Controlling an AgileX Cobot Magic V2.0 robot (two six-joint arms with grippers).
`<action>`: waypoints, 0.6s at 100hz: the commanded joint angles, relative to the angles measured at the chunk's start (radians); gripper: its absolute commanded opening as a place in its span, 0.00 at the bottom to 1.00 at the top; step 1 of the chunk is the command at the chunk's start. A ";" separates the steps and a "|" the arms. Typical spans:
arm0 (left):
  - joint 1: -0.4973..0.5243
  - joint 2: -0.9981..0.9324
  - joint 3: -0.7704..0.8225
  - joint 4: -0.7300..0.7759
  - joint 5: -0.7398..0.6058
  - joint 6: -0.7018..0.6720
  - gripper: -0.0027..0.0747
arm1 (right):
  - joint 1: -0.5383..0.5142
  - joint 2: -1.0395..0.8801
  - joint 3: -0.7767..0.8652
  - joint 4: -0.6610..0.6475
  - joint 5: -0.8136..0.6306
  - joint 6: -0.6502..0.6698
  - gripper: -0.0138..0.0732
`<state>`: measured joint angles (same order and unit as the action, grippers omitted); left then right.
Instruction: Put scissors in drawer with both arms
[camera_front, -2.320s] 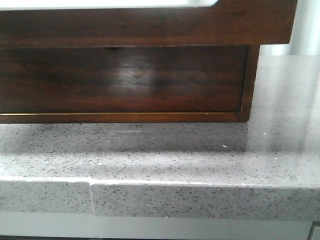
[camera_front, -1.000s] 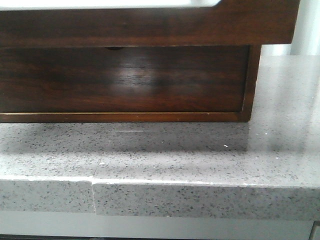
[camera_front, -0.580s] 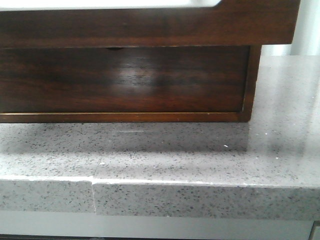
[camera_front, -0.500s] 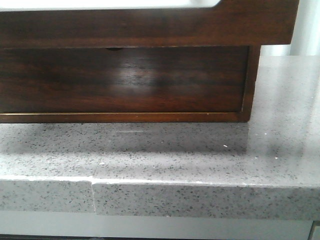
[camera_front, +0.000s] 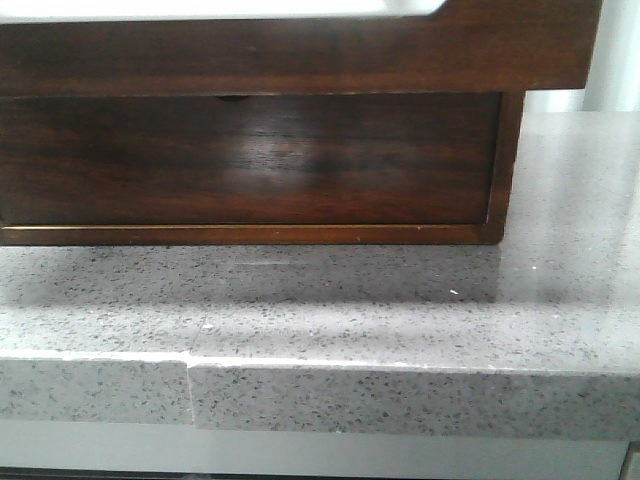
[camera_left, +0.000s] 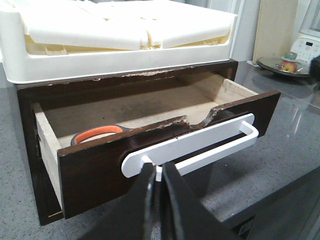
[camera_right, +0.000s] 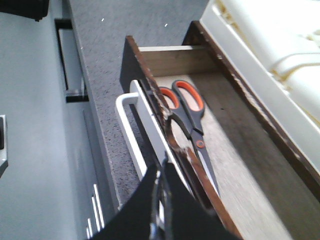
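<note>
The drawer (camera_left: 95, 172) stands pulled open, and the scissors (camera_right: 192, 125) lie flat on its wooden floor, orange-lined loops toward the left end. In the left wrist view only one orange loop (camera_left: 95, 134) shows behind the drawer front. My left gripper (camera_left: 156, 169) is shut in the air, clear of the white handle (camera_left: 200, 142). My right gripper (camera_right: 160, 172) is shut in the air, clear of the same handle (camera_right: 129, 130), outside the drawer front. In the front view the drawer front (camera_front: 300, 55) fills the top, and no gripper shows there.
A white plastic tray (camera_left: 120, 55) sits on top of the cabinet. A second, taller drawer front (camera_front: 250, 160) is closed below. The speckled grey countertop (camera_front: 400, 300) ends in an edge in front. A plate with fruit (camera_left: 285, 64) stands far off.
The whole front view has shifted a few pixels to the right. The drawer front keeps about the same place, and no gripper has come into that view.
</note>
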<state>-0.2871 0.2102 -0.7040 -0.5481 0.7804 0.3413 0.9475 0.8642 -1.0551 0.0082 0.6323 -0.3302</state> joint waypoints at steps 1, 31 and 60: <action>-0.006 -0.008 -0.003 -0.025 -0.081 0.002 0.01 | 0.000 -0.165 0.117 -0.099 -0.150 0.077 0.11; -0.006 -0.047 0.084 -0.025 -0.094 0.000 0.01 | -0.024 -0.523 0.345 -0.209 -0.173 0.154 0.11; -0.006 -0.047 0.093 -0.029 -0.090 0.000 0.01 | -0.024 -0.565 0.345 -0.209 -0.173 0.154 0.11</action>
<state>-0.2871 0.1498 -0.5883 -0.5481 0.7609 0.3413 0.9261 0.2914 -0.6869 -0.1819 0.5455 -0.1826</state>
